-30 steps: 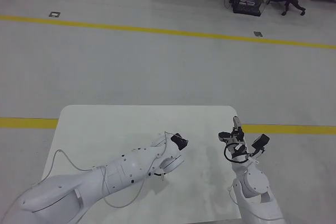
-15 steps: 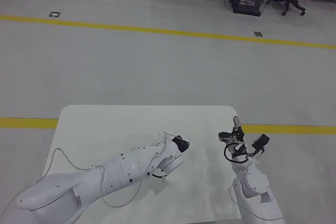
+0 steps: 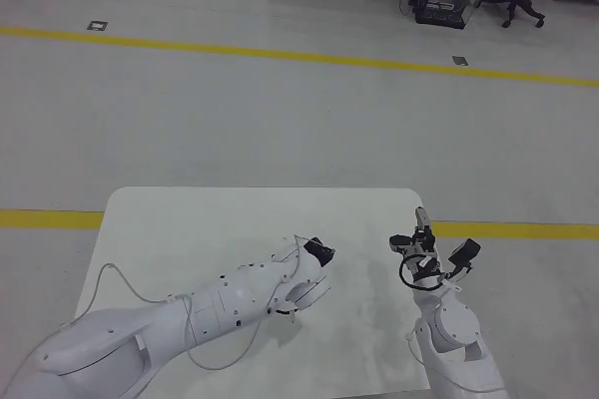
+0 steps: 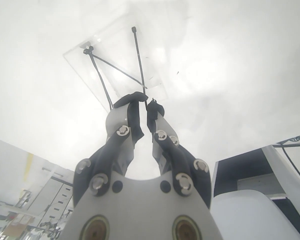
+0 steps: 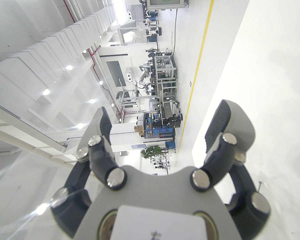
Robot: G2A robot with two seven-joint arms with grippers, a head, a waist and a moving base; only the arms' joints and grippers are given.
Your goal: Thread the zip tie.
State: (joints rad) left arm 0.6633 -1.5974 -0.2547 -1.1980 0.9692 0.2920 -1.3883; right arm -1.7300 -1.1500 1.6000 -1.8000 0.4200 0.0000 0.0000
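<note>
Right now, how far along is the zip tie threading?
Done: nothing threaded; the zip ties lie unlooped on the clear tray. In hand: the left gripper pinches one zip tie by its tail. Left: feed that tail through its head; the right gripper is open, empty.

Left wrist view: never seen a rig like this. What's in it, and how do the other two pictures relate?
It is a two-armed robot at a white table. The top view looks down from above the arms. Each wrist view comes from a camera on one arm, looking out along it. In the left wrist view, the left gripper has its black-padded fingers pinched on the tail of a thin black zip tie, whose head end lies on a clear plastic sheet on the table. Two more black zip ties lie across that sheet. The right gripper is near the table's edge, fingers apart, holding nothing.
</note>
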